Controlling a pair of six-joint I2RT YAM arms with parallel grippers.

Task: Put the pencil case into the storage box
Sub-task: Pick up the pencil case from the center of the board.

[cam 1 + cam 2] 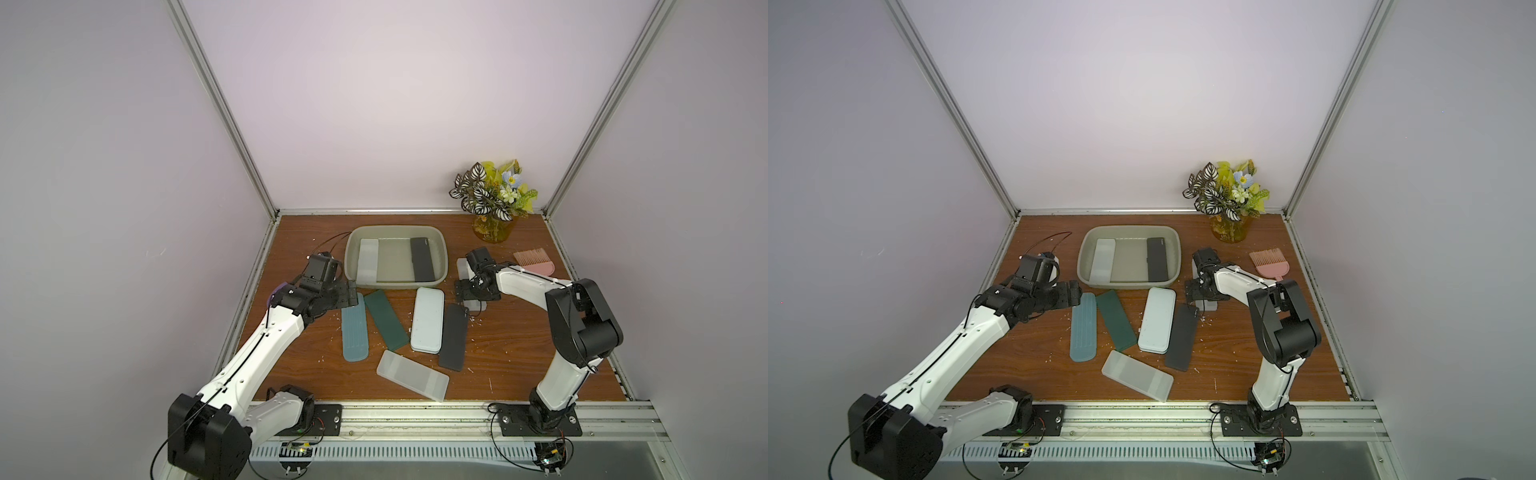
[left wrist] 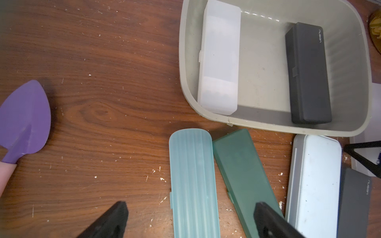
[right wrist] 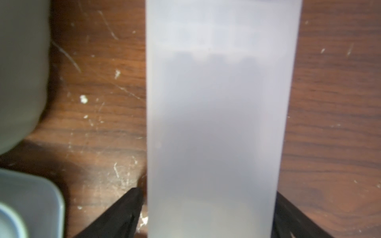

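Brown wood-grain tabletop [image 1: 519, 353], scuffed and flecked with white crumbs, fills lower middle of both top views. Amber glass vase [image 1: 494, 229] with artificial flowers and striped leaves, right of centre, at tabletop's back edge. Pink comb-like brush [image 1: 535, 262] lies flat, lower right of vase. My left wrist view: purple scoop [image 2: 25, 119] with pink handle, flat on wood, left edge.

Left arm [image 1: 266, 345]: I see white shells, black joints; black cable along it
Right arm [image 1: 523, 282]: same (black base plate)

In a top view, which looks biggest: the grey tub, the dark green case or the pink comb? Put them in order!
Biggest first:
1. grey tub
2. dark green case
3. pink comb
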